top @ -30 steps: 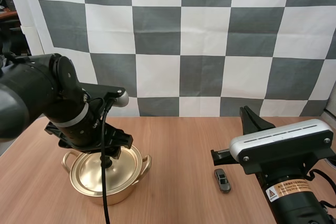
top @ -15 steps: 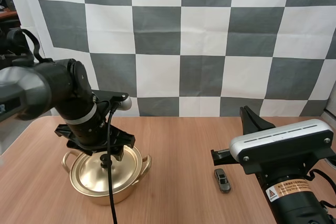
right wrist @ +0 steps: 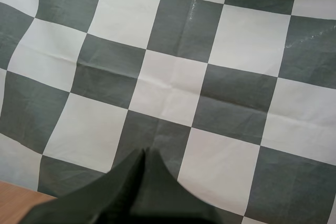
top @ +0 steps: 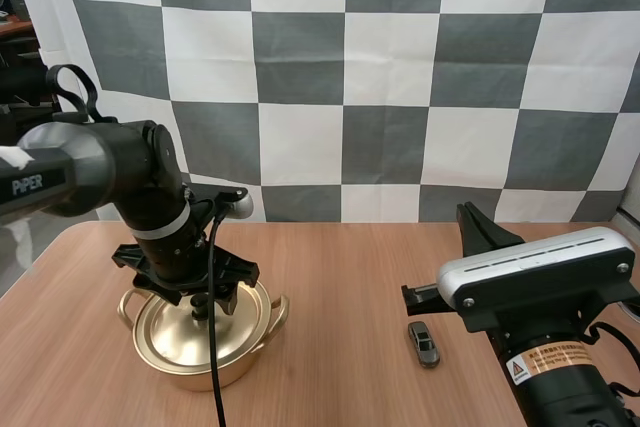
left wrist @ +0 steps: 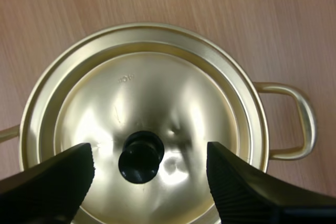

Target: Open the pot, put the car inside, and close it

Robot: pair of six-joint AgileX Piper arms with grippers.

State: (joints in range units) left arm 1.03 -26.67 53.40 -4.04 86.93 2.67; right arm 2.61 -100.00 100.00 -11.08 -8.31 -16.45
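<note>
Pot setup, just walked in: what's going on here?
The left pincer hangs open over the gold pot. Its fingers stand apart on either side of the black knob of the lid, not pinching it. The lid is on the pot, so nothing has been opened yet. The small grey car lies on the table beside the right arm, untouched. The right pincer is shut, holding nothing.
</note>
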